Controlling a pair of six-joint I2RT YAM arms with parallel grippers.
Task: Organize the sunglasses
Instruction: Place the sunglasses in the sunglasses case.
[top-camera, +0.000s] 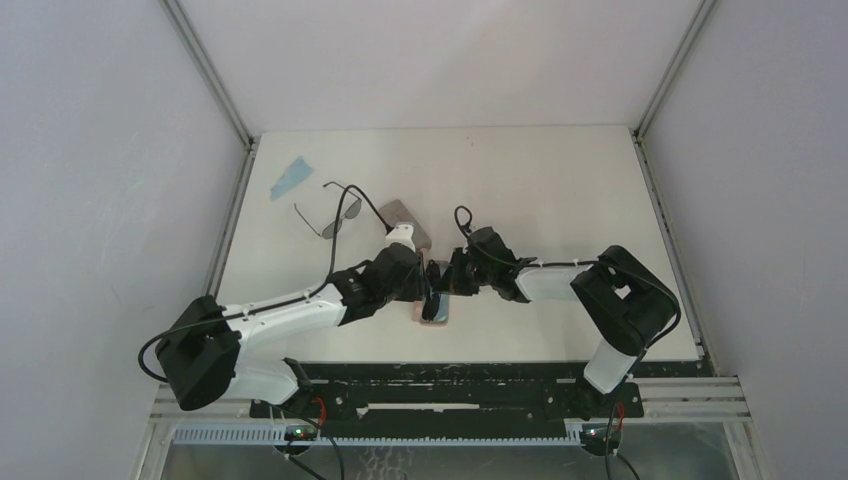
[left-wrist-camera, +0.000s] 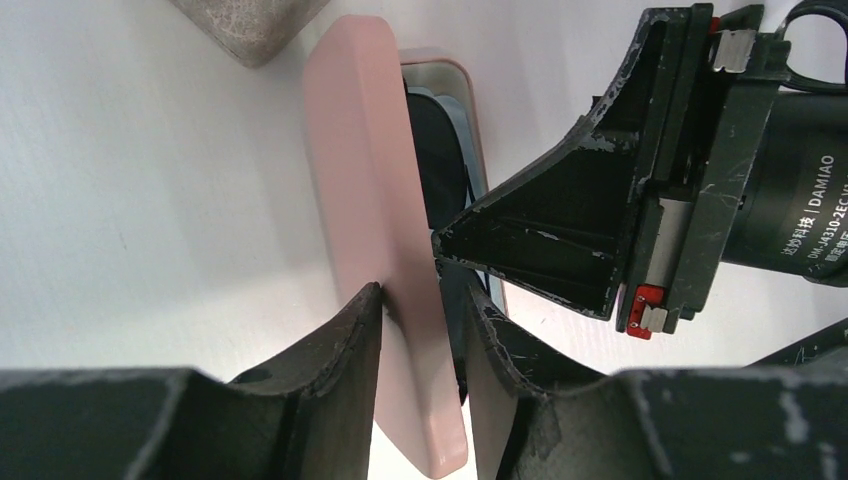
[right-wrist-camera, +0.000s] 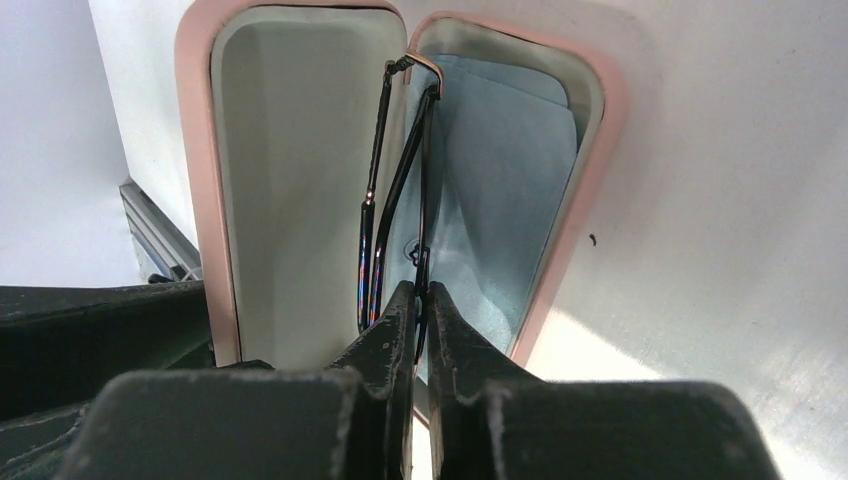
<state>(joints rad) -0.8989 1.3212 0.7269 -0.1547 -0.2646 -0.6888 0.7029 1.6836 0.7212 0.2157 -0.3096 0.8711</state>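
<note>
The upright lid of the open pink case (left-wrist-camera: 370, 200) is pinched by the left gripper (left-wrist-camera: 422, 292), while folded sunglasses (right-wrist-camera: 365, 260) are gripped by the right gripper (right-wrist-camera: 420, 290) inside it, against a blue cloth (right-wrist-camera: 500, 180).

Two white-and-black arms, scuffed black grippers.
In the top view the left arm (top-camera: 280, 318) and right arm (top-camera: 550, 283) show white shells between blocky black joint housings, with thin black cables (top-camera: 462, 215) looping off them. The left gripper (left-wrist-camera: 425, 300) and right gripper (right-wrist-camera: 421, 290) have wedge-shaped matte black fingers, chipped grey along the edges. At the right of the left wrist view sit a ribbed triangular finger (left-wrist-camera: 560, 230), red clips (left-wrist-camera: 648, 296) and a round black motor (left-wrist-camera: 800, 190) printed DAMIAO in white.
</note>
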